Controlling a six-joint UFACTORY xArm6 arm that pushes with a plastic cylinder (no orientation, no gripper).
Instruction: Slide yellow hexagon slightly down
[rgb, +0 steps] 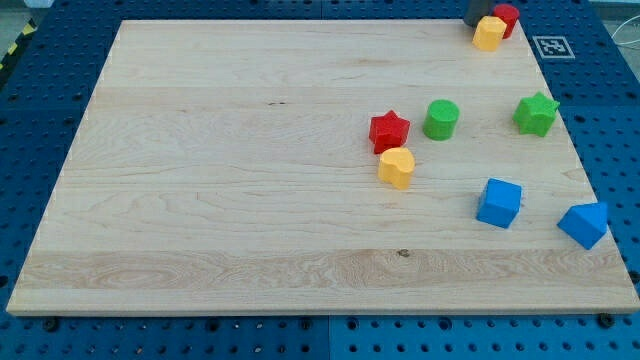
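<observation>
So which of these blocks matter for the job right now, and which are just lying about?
For the job:
- yellow hexagon
- my tip, touching the hexagon's upper left

Lying about:
- red block
- red star
- yellow heart
- green cylinder
- green star
- two blue blocks

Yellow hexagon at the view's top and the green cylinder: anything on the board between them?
Nothing. In the camera view, bare wood runs from the yellow hexagon down to the green cylinder.

A single camera looks down at a slant from beyond the near edge of the wooden board (250, 150), facing its far edge. It stands back enough to take in the whole board, even the near corners, with blue pegboard (40, 120) around it.
</observation>
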